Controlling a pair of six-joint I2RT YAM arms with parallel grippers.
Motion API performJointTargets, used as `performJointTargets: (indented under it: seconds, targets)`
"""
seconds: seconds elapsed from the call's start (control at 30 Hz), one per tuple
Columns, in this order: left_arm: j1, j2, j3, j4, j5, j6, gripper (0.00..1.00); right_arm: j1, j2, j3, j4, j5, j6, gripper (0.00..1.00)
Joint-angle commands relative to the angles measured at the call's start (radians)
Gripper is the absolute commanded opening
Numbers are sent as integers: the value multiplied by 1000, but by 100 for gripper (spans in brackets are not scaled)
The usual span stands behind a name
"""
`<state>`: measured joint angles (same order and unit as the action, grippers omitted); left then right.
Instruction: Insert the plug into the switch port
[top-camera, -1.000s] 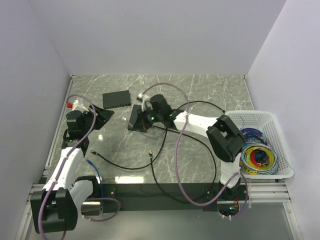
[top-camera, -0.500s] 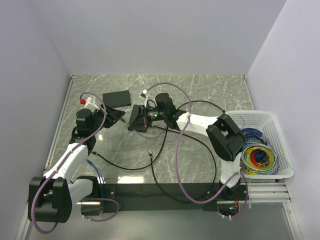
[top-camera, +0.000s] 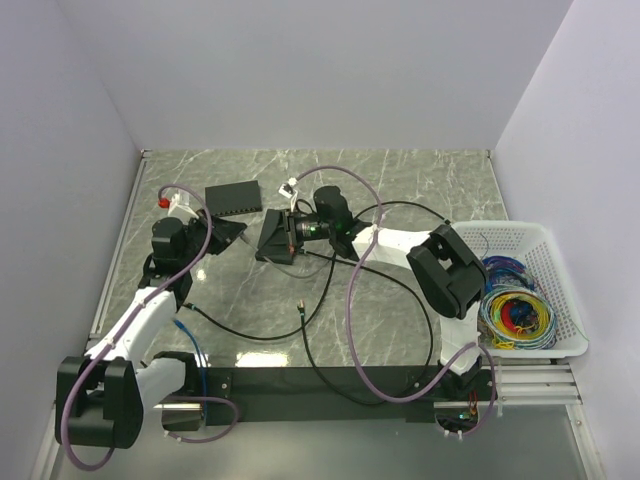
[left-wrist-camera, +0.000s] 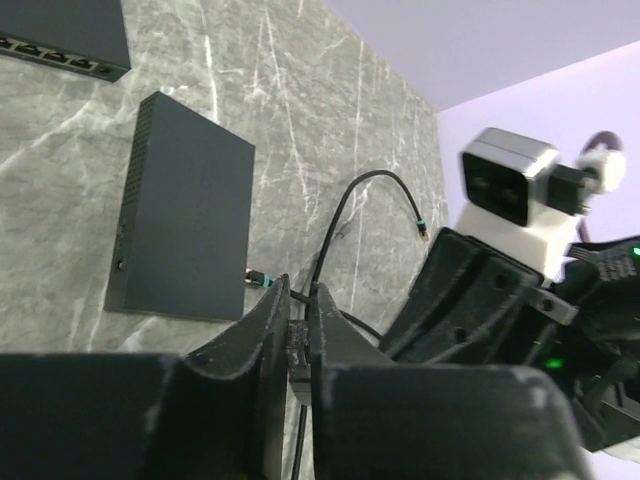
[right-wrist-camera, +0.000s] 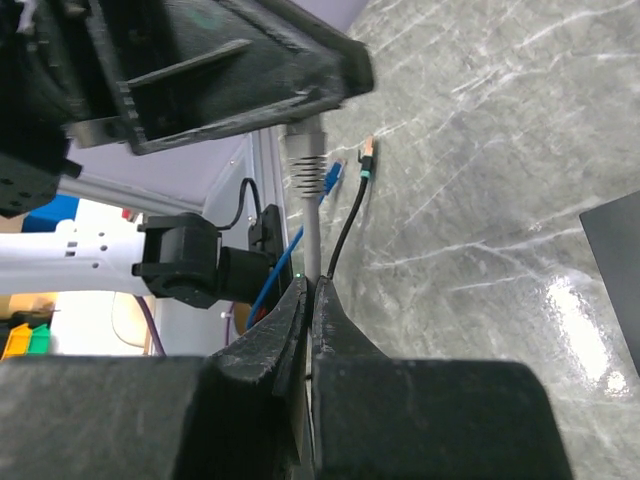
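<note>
Two arms stood on a black rail (top-camera: 300, 382) at the near edge.

Surface: grey veined marble-look table (top-camera: 420, 180), glossy, with patches of glare.

1. Near left: blue cable (top-camera: 182, 326), with a plug (right-wrist-camera: 368, 150) lying on the table just beside its tip, well apart from the switch (top-camera: 233, 199).
2. Near right: white basket (top-camera: 515, 235) holding coiled coloured wires (top-camera: 515, 315).
3. Mid-table: left gripper (left-wrist-camera: 298, 300), fingers drawn almost together on the plug of a grey cable (left-wrist-camera: 338, 225).
4. Mid-table: right gripper (right-wrist-camera: 308, 285), fingers pressed flat together. They held the grey cable.
5. Flat black box (left-wrist-camera: 185, 225), lying close before the left gripper.
6. Further back: the switch lay flat, its sockets along the edge toward the box.
7. Far: plain pale lavender walls (top-camera: 300, 70) on three sides.
</note>
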<state>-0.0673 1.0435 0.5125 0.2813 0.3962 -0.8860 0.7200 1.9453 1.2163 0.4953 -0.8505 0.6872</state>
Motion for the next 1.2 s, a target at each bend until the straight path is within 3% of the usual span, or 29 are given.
performJointTargets:
  seconds: [0.0, 0.03, 0.07, 0.1, 0.17, 0.2, 0.43, 1.17]
  targets:
    - [-9, -30, 20, 9, -20, 22, 7, -4, 3, 14, 37, 2, -1, 0]
    - [-15, -31, 27, -4, -28, 27, 1, -1, 0, 26, -3, 31, -29, 7]
    - [-19, -30, 34, -17, -43, 32, 0, 1, -5, 32, -29, 50, -50, 30]
    - [-22, -28, 41, -55, -51, 35, 1, 5, -20, 49, -88, 71, -76, 40]
    - [-37, -25, 66, -99, -75, 44, 1, 12, -37, 68, -148, 138, -153, 53]
    - [-40, -26, 72, -119, -97, 45, 1, 22, -49, 78, -176, 157, -175, 54]
    - [-66, -16, 132, -269, -134, 42, 0, 79, -80, 172, -353, 298, -349, 51]
    - [-78, -30, 124, -312, -157, 51, 1, 141, -62, 241, -322, 307, -361, 40]
